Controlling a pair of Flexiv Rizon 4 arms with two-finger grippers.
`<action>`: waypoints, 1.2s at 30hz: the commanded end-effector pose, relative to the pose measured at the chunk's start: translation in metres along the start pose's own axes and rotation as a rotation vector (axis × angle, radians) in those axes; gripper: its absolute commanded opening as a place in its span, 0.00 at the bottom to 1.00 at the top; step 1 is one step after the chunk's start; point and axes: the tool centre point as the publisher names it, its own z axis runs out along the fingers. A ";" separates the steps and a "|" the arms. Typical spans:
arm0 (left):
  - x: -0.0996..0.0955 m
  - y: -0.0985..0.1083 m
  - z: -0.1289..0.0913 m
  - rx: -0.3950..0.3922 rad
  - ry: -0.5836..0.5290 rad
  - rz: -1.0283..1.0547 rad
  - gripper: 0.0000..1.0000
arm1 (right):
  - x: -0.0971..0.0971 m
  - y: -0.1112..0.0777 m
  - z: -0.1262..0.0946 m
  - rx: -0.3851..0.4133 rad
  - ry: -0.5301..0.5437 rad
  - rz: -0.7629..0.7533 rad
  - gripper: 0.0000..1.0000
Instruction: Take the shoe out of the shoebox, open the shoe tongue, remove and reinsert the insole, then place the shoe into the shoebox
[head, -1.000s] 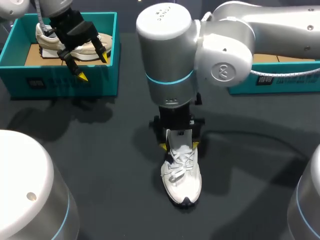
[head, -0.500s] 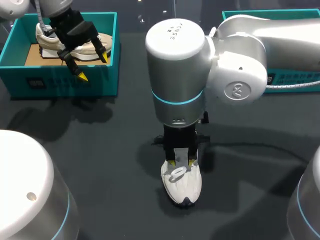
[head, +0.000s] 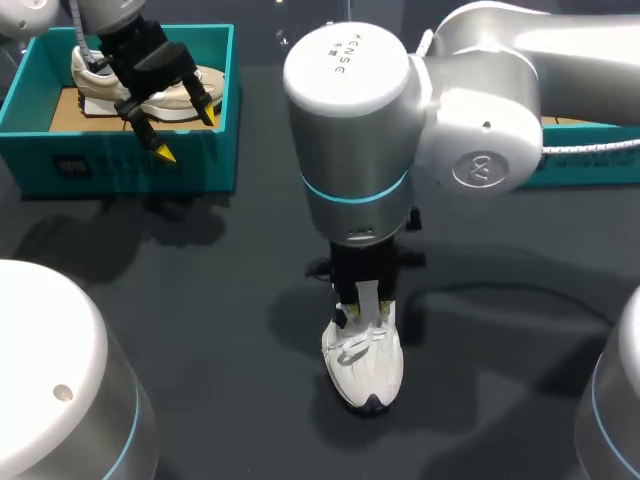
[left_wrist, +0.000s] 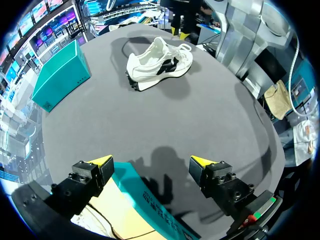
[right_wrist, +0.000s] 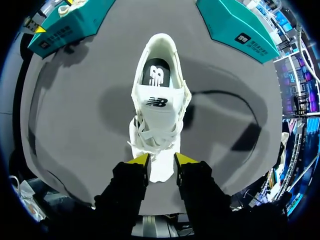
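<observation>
Step in hand, I judge, is opening the tongue (right_wrist: 157, 102): shoe (head: 362, 368) sits lower middle on the table (head: 220, 330), right gripper (right_wrist: 161, 160) low over its laces (head: 355, 348); clenched or not, I cannot tell. Next: draw tongue back, baring insole (right_wrist: 156, 75)

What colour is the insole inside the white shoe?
The insole is black with a white mark; right wrist view shows best.

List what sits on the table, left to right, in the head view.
Teal shoebox holding a beige shoe → white shoe in the middle → second teal box at the far right.
</observation>
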 end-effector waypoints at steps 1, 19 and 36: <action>0.001 0.000 0.000 -0.002 -0.001 0.000 1.00 | 0.005 0.018 0.007 0.008 -0.016 -0.029 0.28; 0.001 0.000 0.000 -0.002 -0.001 0.000 1.00 | -0.015 0.071 0.068 -0.007 0.127 -0.099 0.22; 0.001 0.000 0.000 -0.002 -0.001 0.000 1.00 | -0.009 0.093 0.059 -0.026 0.075 -0.213 0.26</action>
